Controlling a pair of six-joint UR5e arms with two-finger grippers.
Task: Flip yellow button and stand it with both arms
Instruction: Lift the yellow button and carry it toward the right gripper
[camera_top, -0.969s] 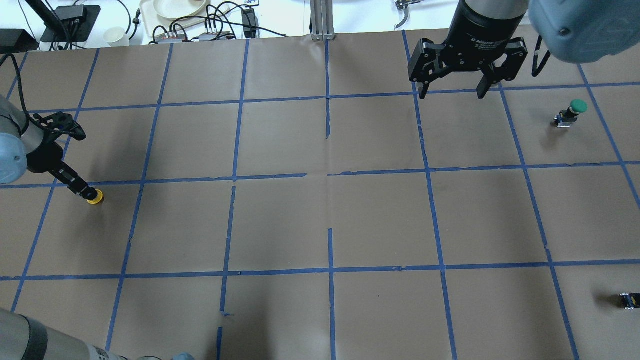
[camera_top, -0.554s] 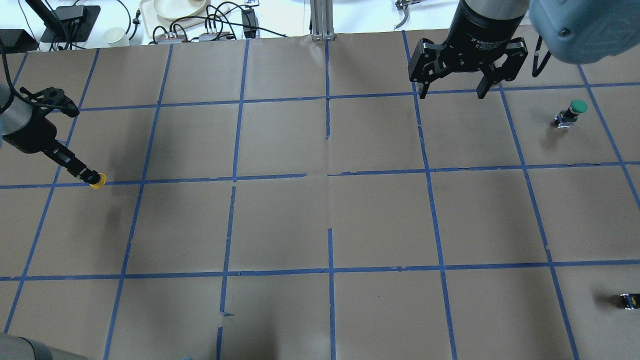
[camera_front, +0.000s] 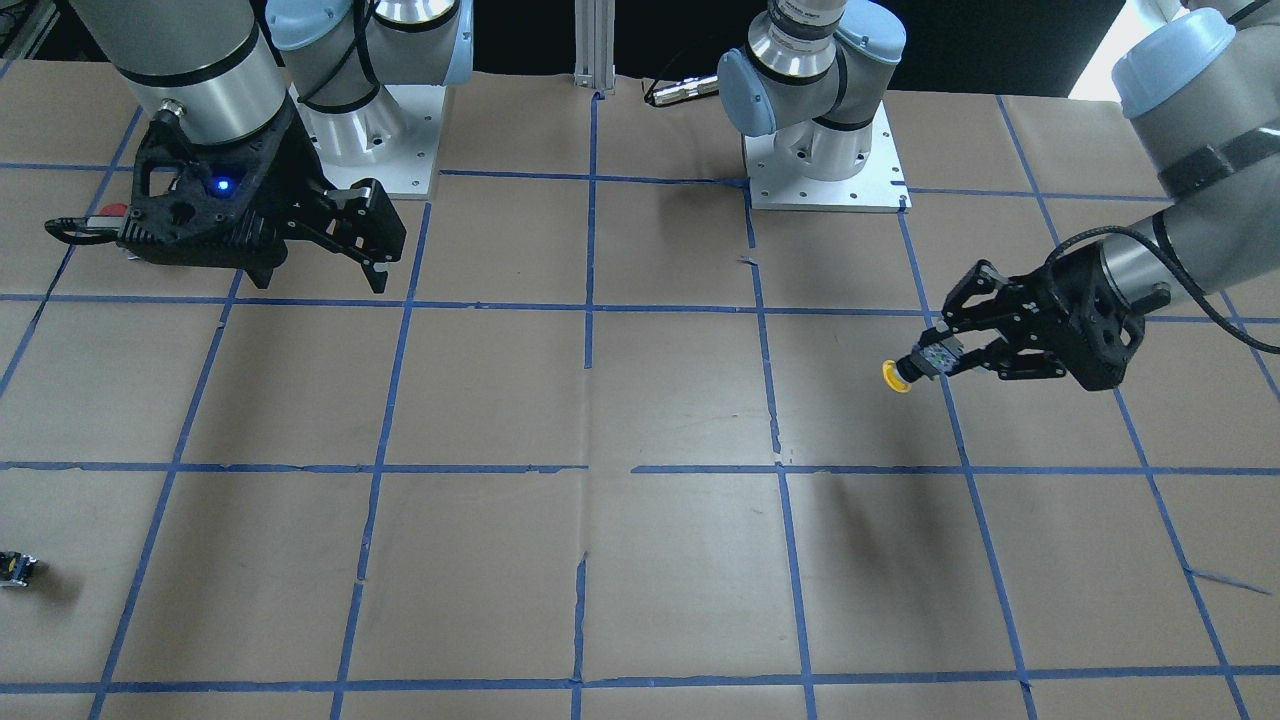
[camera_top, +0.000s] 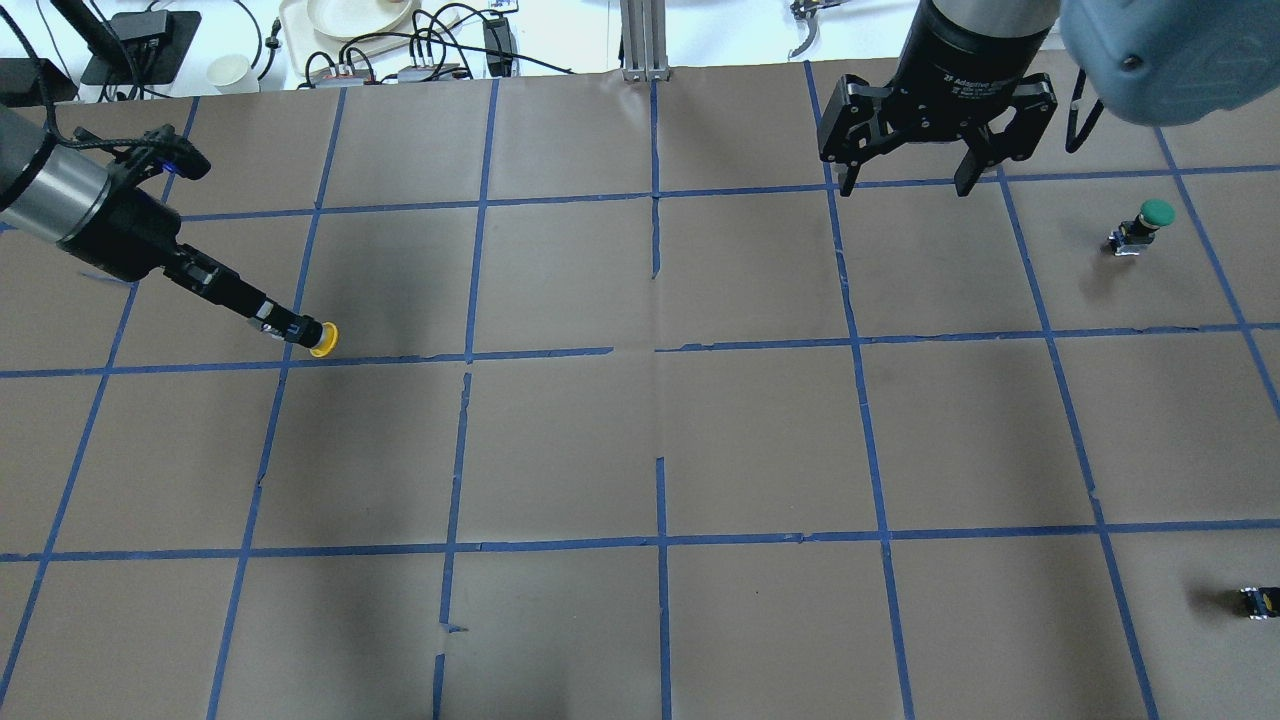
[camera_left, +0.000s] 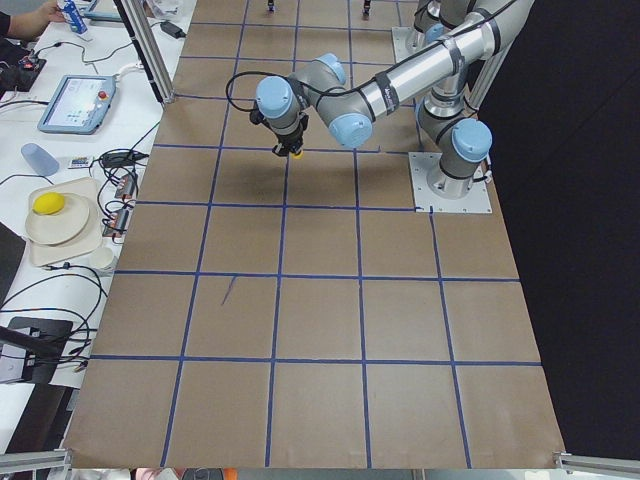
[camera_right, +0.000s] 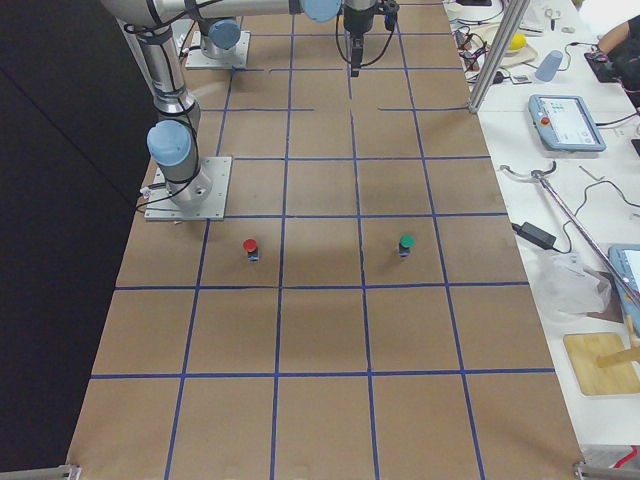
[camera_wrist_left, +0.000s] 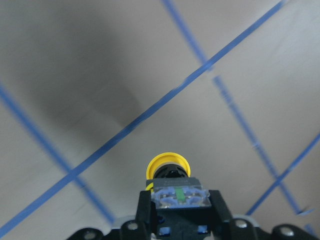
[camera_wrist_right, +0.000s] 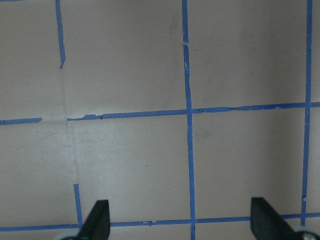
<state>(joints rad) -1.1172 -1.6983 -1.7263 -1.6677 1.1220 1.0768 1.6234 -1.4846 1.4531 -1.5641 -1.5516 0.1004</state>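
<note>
Now the left gripper (camera_top: 292, 329) pinches the yellow button (camera_top: 322, 339) above the table (camera_top: 760, 440); well apart from it, the right gripper (camera_top: 905, 186) hangs spread.

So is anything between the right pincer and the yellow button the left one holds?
Nothing visible. Only bare taped table lies between the right pincer and the yellow button in the left pincer; the green button stands beyond the right pincer.

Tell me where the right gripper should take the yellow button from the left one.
Probably take the yellow button by its cap and black collar, coming in from the cap end: the left gripper clamps the blocky body, leaving only that end free. The right gripper is open.
</note>
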